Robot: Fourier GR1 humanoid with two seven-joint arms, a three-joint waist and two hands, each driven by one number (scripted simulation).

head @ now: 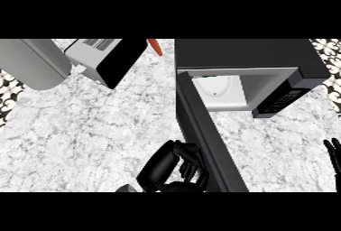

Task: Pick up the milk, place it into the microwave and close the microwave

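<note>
The black microwave (250,54) stands at the back right with its cavity open. Inside it I see the white floor and round turntable, with a bit of something green at the back. The microwave's door (206,135) swings out towards me, seen edge-on as a long dark slab. My left hand (166,167) is at the lower middle, its fingers resting against the door's outer left face near the free end. My right hand (332,155) shows only as raised fingers at the right edge, open and holding nothing.
A white and black appliance (106,56) lies tilted at the back left, beside a large grey rounded object (33,63). A small orange-red item (154,46) lies to the right of it. The marble counter (93,131) spreads left of the door.
</note>
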